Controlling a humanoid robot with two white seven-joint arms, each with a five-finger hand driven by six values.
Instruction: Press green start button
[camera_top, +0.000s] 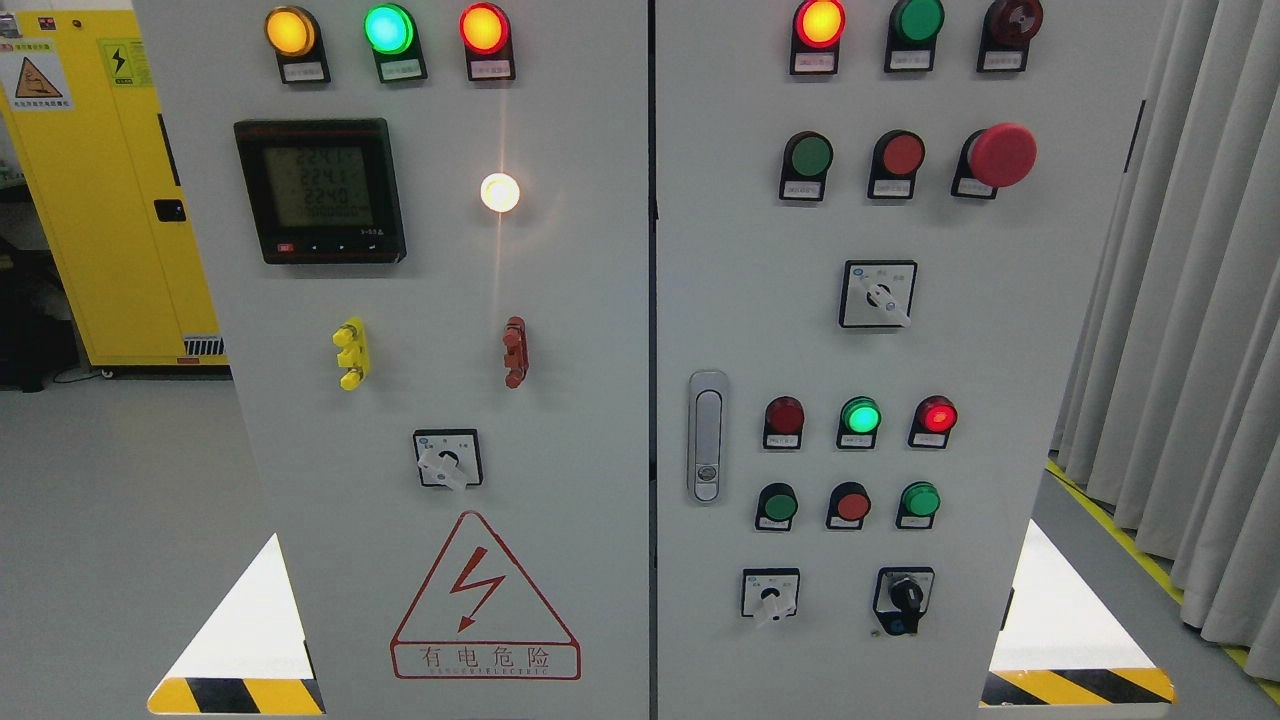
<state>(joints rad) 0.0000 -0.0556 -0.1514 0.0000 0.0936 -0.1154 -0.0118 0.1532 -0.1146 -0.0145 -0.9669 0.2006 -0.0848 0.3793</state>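
A grey electrical cabinet fills the head view, with a left door (560, 300) and a right door (760, 280). On the right door, a dark green push button (808, 155) sits in the upper row beside a red button (903, 154) and a red mushroom stop (1001, 155). Lower down are two more green buttons (778, 505) (919, 499) with a red one (852, 505) between them. Above these, a green lamp (860, 416) glows between two red lamps. Neither hand nor arm shows in the picture.
The left door carries a digital meter (320, 190), lit lamps along its top, a rotary switch (447, 460) and a red danger triangle (485, 600). A door handle (707, 435) sits by the seam. A yellow cabinet (100, 180) stands at the left, grey curtains (1200, 300) at the right.
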